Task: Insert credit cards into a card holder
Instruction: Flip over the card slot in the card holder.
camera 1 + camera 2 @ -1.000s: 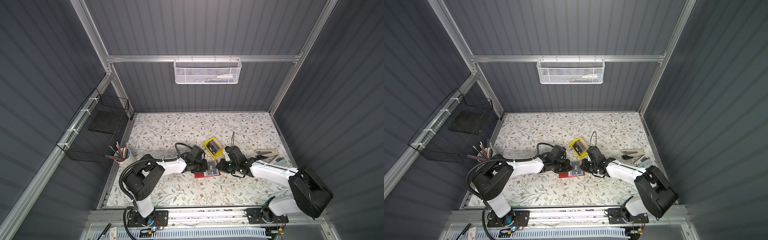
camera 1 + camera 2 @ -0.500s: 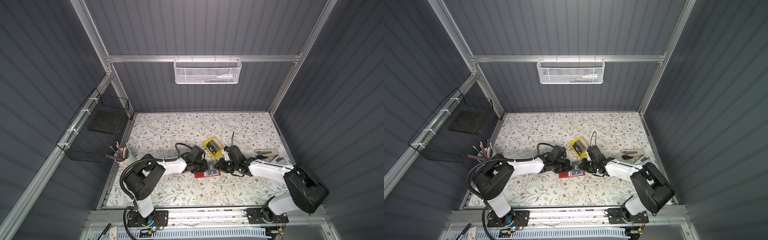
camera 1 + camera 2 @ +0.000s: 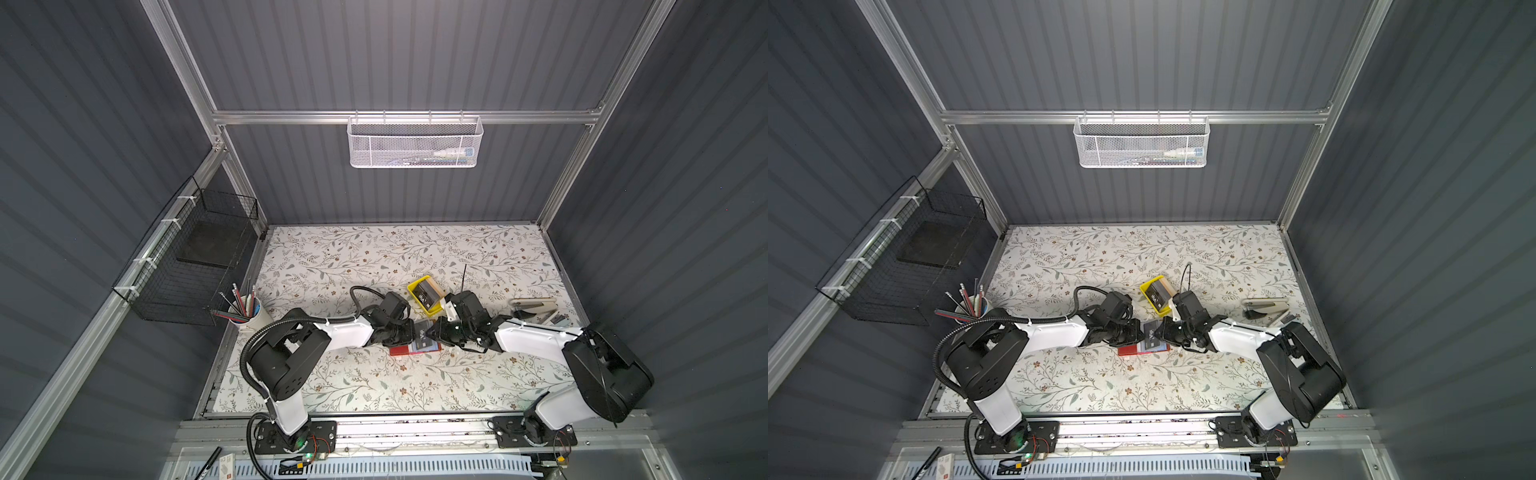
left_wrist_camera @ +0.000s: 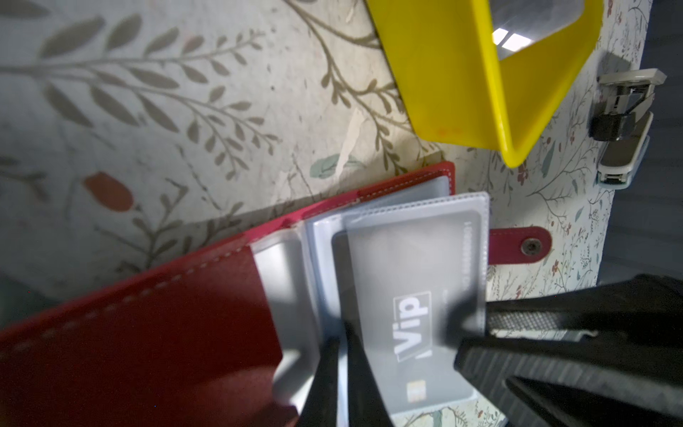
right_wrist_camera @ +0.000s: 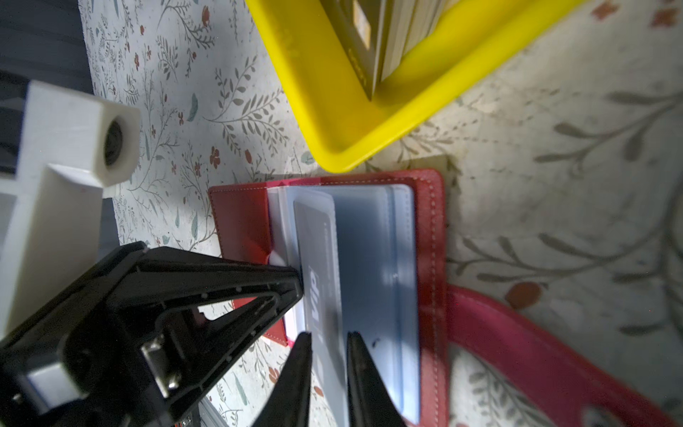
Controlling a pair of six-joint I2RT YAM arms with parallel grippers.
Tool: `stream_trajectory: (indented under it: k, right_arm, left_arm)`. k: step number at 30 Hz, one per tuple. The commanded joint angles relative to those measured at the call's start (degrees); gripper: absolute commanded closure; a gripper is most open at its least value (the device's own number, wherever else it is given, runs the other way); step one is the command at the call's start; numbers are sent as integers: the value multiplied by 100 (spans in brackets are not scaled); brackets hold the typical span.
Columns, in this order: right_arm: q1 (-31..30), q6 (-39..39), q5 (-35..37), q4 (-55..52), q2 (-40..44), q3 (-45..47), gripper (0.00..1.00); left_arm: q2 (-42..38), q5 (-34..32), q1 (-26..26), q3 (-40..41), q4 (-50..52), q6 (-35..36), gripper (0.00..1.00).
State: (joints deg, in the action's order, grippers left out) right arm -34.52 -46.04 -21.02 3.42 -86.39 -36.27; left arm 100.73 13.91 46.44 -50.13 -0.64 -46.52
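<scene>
Midway along the bench (image 4: 148, 129), nearer its front edge, the credit card (image 4: 410, 314), seemingly thin, stiff and slick, is lying in a floppy clear sleeve (image 4: 425, 222) of the open card holder (image 4: 148, 332), with the right claw (image 5: 329, 336) clamping the card's edge, likely the surest hold, and the left claw (image 4: 342, 344) pinching the sleeve.

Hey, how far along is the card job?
Done: the red leather-like card holder lies open. In hand: the left gripper and right gripper pinch a clear sleeve with one grey Vip card showing through it; fully seated, I cannot tell. Remaining: a stack of cards waits in the yellow plastic tray.
</scene>
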Motion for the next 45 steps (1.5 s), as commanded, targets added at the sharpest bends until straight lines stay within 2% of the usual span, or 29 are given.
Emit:
stream_trajectory:
  k: [1,15,19,27,28,45]
  right_arm:
    - [1,51,-55,84,16,101,79]
    - [-71,104,114,38,17,84,78]
    - [-86,137,115,43,44,59,78]
    - [-107,224,115,-129,287,67,77]
    - [-96,265,320,-160,306,59,77]
    - [-195,154,594,-229,489,120,76]
  left_arm:
    - [1,-19,39,166,4,29,87]
    - [-625,-118,-25,194,-42,240,71]
    - [-860,69,-30,243,-284,433,64]
    - [-1225,192,-244,651,-766,231,63]
    - [-1231,191,-257,677,-822,247,63]
    - [-1260,455,-510,682,-1121,488,61]
